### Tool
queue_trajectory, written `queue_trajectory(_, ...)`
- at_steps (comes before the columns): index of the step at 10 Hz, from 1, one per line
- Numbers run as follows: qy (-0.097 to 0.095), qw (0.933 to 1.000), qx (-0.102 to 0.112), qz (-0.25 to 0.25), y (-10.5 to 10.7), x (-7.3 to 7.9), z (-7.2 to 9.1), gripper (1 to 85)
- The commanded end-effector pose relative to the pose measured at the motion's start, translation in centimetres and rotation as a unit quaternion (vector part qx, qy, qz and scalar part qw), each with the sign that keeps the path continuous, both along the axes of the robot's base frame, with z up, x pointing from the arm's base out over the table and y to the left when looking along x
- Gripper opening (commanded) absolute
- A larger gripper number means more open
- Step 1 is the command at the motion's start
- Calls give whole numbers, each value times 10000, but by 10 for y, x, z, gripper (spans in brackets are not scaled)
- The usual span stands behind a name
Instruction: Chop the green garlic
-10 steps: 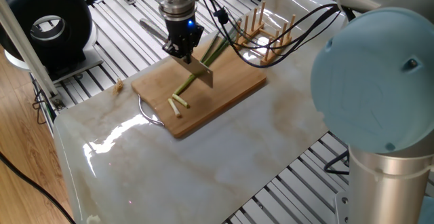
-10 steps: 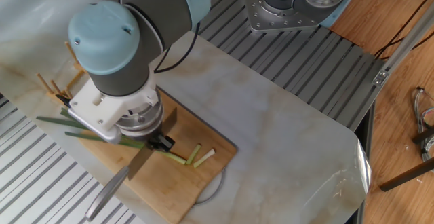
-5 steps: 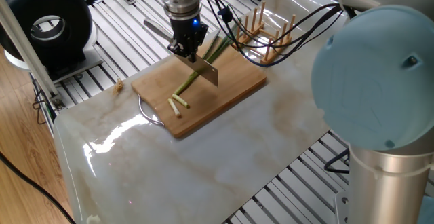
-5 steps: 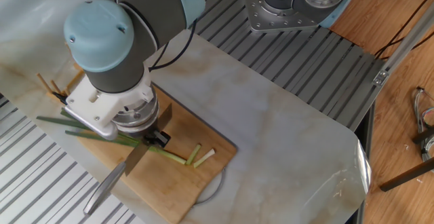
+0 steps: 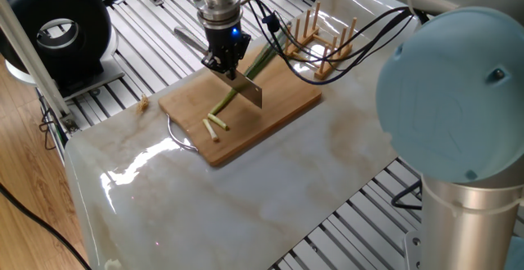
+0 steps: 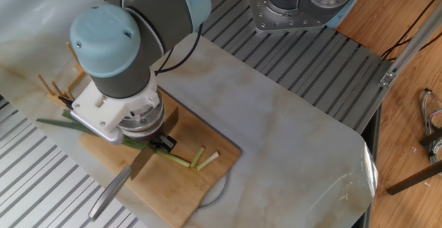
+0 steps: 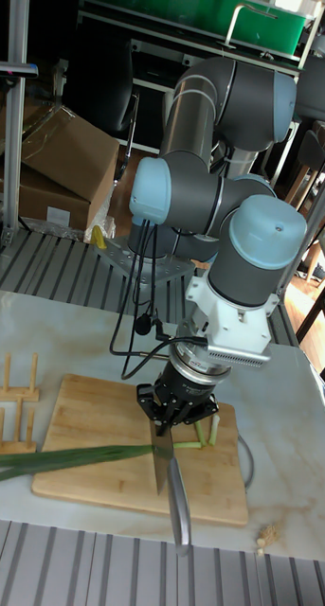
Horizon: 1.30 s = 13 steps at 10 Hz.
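The green garlic [image 5: 228,100] lies across the wooden cutting board [image 5: 282,106], pale end toward the front, dark leaves running off the back edge. Two short cut pieces [image 5: 214,126] rest near the pale end. My gripper [image 5: 227,67] hangs over the stalk, shut on a knife [image 5: 246,91]. The blade crosses the stalk; I cannot tell whether it touches. In the tall fixed view the gripper [image 7: 171,417] holds the knife [image 7: 162,462] across the garlic [image 7: 72,458], with the pieces [image 7: 206,434] to the right. In the other fixed view the gripper [image 6: 162,144] partly hides the stalk [image 6: 178,161].
A wooden peg rack [image 5: 321,38] stands behind the board, close to the garlic leaves. Black cables [image 5: 344,45] hang over it. A black round device [image 5: 59,29] sits at the far left. The board [image 6: 162,190] lies near the marble table's edge [image 6: 228,186].
The gripper carried the knife a little along the stalk toward the leafy end while lifting it, then lowered it slightly. The garlic leaves have shifted closer together; the cut pieces have not moved.
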<state>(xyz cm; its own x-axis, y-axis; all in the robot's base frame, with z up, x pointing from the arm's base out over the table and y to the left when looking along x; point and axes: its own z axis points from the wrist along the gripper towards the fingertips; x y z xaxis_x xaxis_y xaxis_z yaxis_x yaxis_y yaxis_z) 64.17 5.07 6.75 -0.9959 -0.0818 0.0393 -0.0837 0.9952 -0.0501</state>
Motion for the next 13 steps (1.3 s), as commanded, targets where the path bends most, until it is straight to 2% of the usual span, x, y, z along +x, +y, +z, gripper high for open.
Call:
queue_trajectory(1,-11,9999,138,-63,10,0,-1,13)
queue_trajectory(5,-11,9997,245,-79,16,1,2,13)
queue_trajectory(9,11,9996,244,-103,18,-1,4,13)
queue_trajectory(13,0,9995,256,-202,32,-1,4,13)
